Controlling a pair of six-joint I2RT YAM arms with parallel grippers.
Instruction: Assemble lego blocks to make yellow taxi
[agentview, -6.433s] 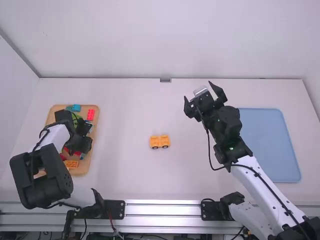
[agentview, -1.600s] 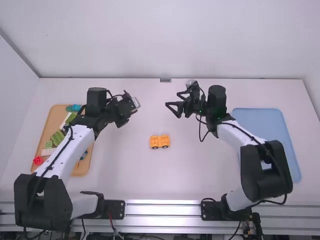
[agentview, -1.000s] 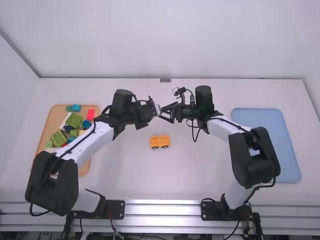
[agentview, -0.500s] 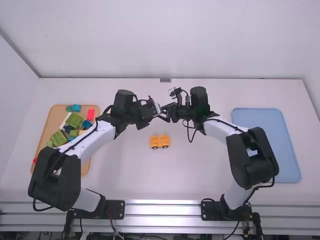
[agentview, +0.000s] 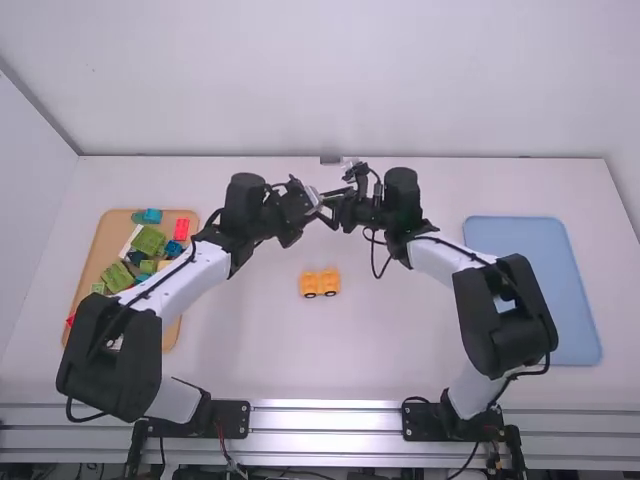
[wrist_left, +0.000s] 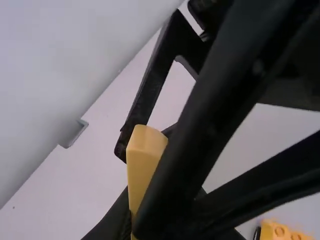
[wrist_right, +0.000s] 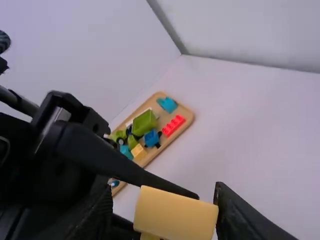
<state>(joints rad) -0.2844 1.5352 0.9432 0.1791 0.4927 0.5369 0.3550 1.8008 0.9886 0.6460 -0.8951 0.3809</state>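
In the high view, my left gripper (agentview: 313, 198) and right gripper (agentview: 332, 208) meet above the table's middle. A yellow block (wrist_left: 144, 157) juts up in the left wrist view, with my left gripper (wrist_left: 152, 220) shut on it. The right gripper's fingers reach in on both sides of this block. In the right wrist view, the yellow block (wrist_right: 175, 215) lies between the fingers of my right gripper (wrist_right: 165, 200); one finger is close against it, and a gap remains at the other. A yellow wheeled piece (agentview: 320, 283) rests on the table below the grippers.
At the left stands a wooden tray (agentview: 98, 262) with several loose blocks, among them a red brick (agentview: 182, 229) and a green piece (agentview: 149, 240). A blue mat (agentview: 545, 290) lies at the right, beside the right arm.
Both arms have swung in from the sides to meet at the middle, the left one from the tray. Lately both grippers have shifted slightly away from the camera. The wheeled piece has not moved.
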